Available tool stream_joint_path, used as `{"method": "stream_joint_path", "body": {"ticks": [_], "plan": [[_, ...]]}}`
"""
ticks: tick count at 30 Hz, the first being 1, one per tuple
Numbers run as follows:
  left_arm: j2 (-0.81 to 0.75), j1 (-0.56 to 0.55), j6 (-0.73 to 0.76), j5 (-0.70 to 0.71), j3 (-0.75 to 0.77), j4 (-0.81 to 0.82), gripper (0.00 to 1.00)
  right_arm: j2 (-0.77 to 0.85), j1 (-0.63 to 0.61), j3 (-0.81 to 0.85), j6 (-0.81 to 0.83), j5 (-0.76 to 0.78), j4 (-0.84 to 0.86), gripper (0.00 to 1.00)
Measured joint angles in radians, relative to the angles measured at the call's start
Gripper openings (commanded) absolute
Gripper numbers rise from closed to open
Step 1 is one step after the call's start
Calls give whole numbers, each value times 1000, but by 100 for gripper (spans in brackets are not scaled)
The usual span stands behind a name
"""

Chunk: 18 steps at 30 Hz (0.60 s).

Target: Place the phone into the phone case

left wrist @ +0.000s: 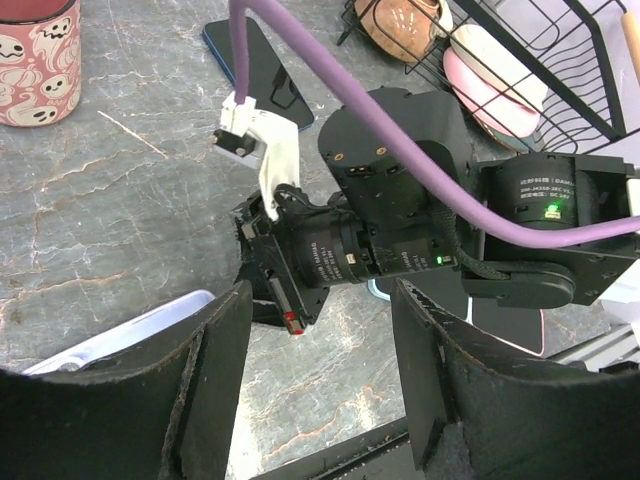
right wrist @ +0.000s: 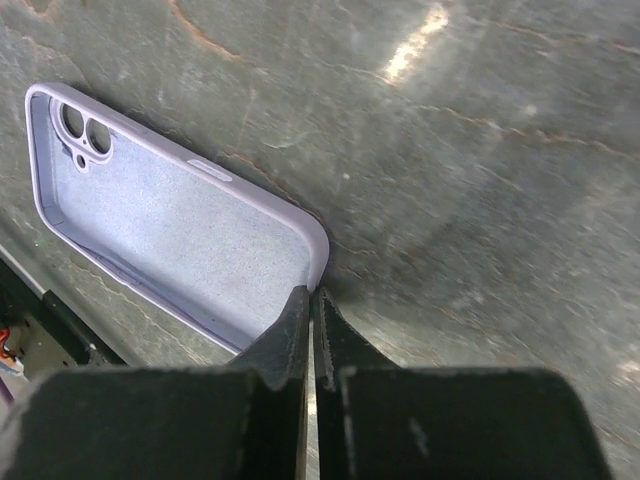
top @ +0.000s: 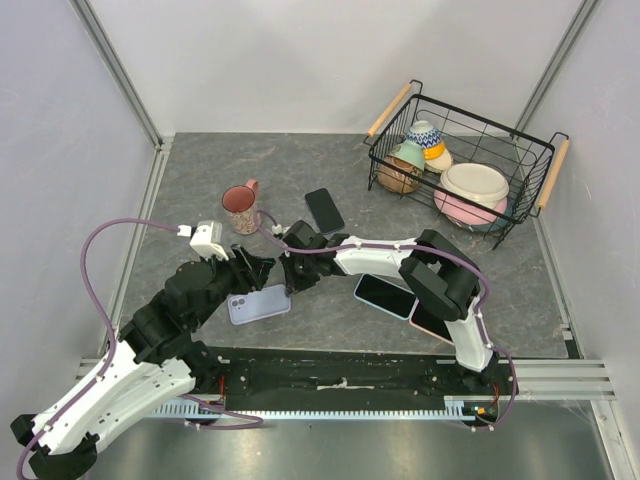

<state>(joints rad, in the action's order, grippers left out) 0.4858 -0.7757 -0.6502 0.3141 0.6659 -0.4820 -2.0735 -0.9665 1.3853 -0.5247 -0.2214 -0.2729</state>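
The lavender phone case lies open side up on the table near the front. In the right wrist view the case shows its camera cutouts, and my right gripper is shut on its corner rim. In the top view my right gripper is at the case's far right corner. A black phone lies screen up behind it, and a second phone lies to the right under the right arm. My left gripper is open and empty just behind the case, which shows in its view beside the left finger.
A pink mug stands left of the black phone. A black wire basket with bowls sits at the back right. A third, pinkish phone lies by the right arm's base. The right arm's wrist is close in front of the left gripper.
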Motion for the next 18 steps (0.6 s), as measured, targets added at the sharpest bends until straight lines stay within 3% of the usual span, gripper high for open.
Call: {"method": "stream_joint_path", "body": {"ticks": [18], "plan": [[128,0,1,-9,3,-2,66,274,228,-332,65,80,-29,3]]}}
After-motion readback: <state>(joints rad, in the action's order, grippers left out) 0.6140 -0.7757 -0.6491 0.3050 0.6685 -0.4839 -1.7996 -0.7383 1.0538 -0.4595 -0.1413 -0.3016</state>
